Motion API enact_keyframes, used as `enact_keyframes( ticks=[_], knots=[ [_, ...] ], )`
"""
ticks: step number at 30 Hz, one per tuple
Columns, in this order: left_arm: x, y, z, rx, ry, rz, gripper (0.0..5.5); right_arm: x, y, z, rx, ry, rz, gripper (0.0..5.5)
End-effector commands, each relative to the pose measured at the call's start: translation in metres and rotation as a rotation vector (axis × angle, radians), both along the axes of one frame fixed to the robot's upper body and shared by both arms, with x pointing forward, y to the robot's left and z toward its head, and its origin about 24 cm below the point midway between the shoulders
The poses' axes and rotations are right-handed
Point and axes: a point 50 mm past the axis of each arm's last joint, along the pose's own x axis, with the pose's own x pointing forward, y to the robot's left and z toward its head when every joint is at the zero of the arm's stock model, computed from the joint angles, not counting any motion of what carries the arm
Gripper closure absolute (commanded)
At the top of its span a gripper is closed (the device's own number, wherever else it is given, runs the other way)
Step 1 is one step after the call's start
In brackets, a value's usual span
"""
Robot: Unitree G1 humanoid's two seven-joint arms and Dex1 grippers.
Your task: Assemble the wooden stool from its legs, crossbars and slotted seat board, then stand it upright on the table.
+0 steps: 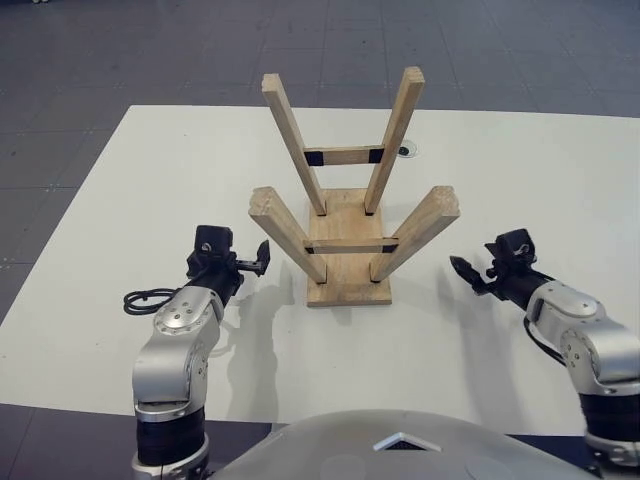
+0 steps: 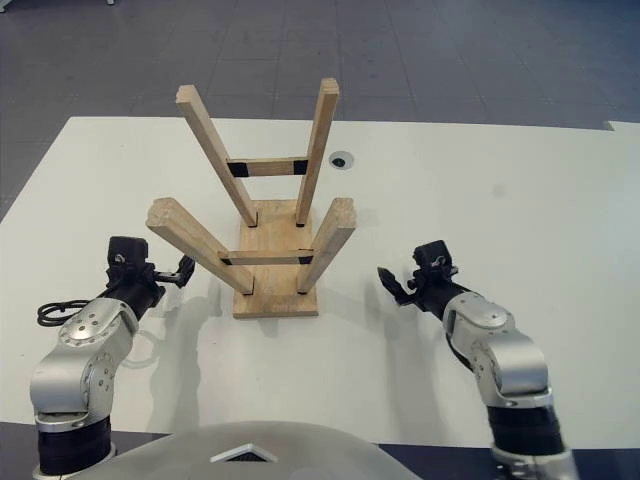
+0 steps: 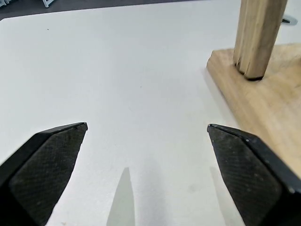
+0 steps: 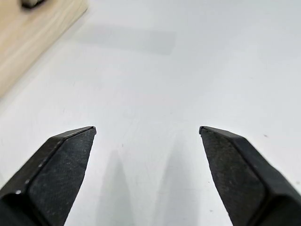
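as stool sits between left tool, right tool

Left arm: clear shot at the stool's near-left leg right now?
Probably yes. The left gripper sits open beside the near-left leg, and nothing stands between them. The leg slants outward toward that side, so a short reach should do.

Your left arm and right arm are rounded silver-grey shells, and each ends in a black wrist block. On the left arm you'll see a round cap dotted with small dark screws, a black ribbed collar near its base, and a black cable looping out beside it. The left gripper and right gripper both have wedge-shaped black fingers with a fine cross-hatched texture.
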Motion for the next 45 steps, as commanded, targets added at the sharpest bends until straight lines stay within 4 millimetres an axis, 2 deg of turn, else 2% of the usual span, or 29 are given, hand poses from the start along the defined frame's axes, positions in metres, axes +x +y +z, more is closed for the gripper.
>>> enact_keyframes(
  ticks=[1,3,6,8,10,12,14,15,16,17,18,19,21,23,26,28,32,34,38,39,41,43,45],
  knots=[
    [-0.003,-0.019,0.012,-0.127,-0.052,-0.066,0.74,-0.008,0.019,0.011,0.066,0.006,-0.014,1.44],
    [-0.004,-0.027,0.016,-0.183,-0.069,-0.118,0.74,-0.009,0.027,0.012,0.092,0.017,0.022,1.44],
    [-0.004,-0.025,0.013,-0.178,-0.059,-0.09,0.74,-0.005,0.031,0.012,0.1,0.011,0.022,1.44],
    [-0.005,-0.008,0.003,-0.089,-0.012,0.022,0.74,0.003,0.015,0.012,0.025,-0.016,-0.088,1.44],
    [-0.007,0.015,-0.005,0.016,0.026,0.146,0.74,0.008,-0.016,0.01,-0.062,-0.031,-0.267,1.44],
    [-0.013,0.039,-0.012,0.094,0.068,0.289,0.74,0.009,-0.041,0.01,-0.128,-0.038,-0.374,1.44],
    [-0.019,0.052,-0.013,0.145,0.085,0.361,0.74,0.01,-0.05,0.012,-0.155,-0.048,-0.407,1.44],
    [-0.02,0.052,-0.011,0.154,0.087,0.36,0.74,0.012,-0.047,0.015,-0.153,-0.057,-0.383,1.44],
    [-0.02,0.05,-0.01,0.155,0.088,0.344,0.74,0.013,-0.04,0.018,-0.147,-0.066,-0.344,1.44],
    [-0.016,0.038,-0.007,0.125,0.077,0.255,0.74,0.016,-0.019,0.023,-0.113,-0.089,-0.226,1.44],
    [-0.013,0.022,-0.004,0.074,0.061,0.159,0.74,0.014,0.013,0.031,-0.035,-0.116,-0.065,1.44],
    [-0.009,-0.006,0.005,-0.023,0.027,-0.011,0.74,0.008,0.042,0.038,0.032,-0.135,0.095,1.44],
    [-0.014,-0.054,0.022,-0.176,-0.015,-0.317,0.74,-0.014,0.09,0.049,0.133,-0.127,0.42,1.44],
    [-0.02,-0.077,0.035,-0.231,-0.052,-0.466,0.74,-0.036,0.111,0.048,0.171,-0.067,0.622,1.44],
    [-0.02,-0.078,0.041,-0.221,-0.063,-0.477,0.74,-0.036,0.1,0.038,0.109,-0.021,0.618,1.44],
    [-0.02,-0.075,0.04,-0.196,-0.05,-0.464,0.74,-0.028,0.09,0.037,0.06,-0.029,0.555,1.44],
    [-0.016,-0.057,0.025,-0.126,0.009,-0.348,0.74,-0.001,0.063,0.039,-0.047,-0.077,0.371,1.44],
    [-0.015,-0.052,0.021,-0.087,0.022,-0.316,0.74,0.005,0.057,0.041,-0.057,-0.09,0.344,1.44],
    [-0.013,-0.055,0.021,-0.078,0.0,-0.304,0.74,0.007,0.056,0.043,-0.046,-0.096,0.363,1.44],
    [-0.013,-0.055,0.021,-0.075,-0.003,-0.299,0.74,0.011,0.056,0.046,-0.039,-0.11,0.379,1.44],
    [-0.01,-0.056,0.021,-0.074,-0.011,-0.292,0.74,0.028,0.052,0.065,0.025,-0.186,0.407,1.44],
    [-0.009,-0.058,0.02,-0.078,-0.016,-0.293,0.74,0.043,0.039,0.092,0.12,-0.26,0.421,1.44],
    [-0.01,-0.059,0.02,-0.084,-0.017,-0.285,0.74,0.045,0.024,0.112,0.197,-0.277,0.46,1.44]
  ],
)
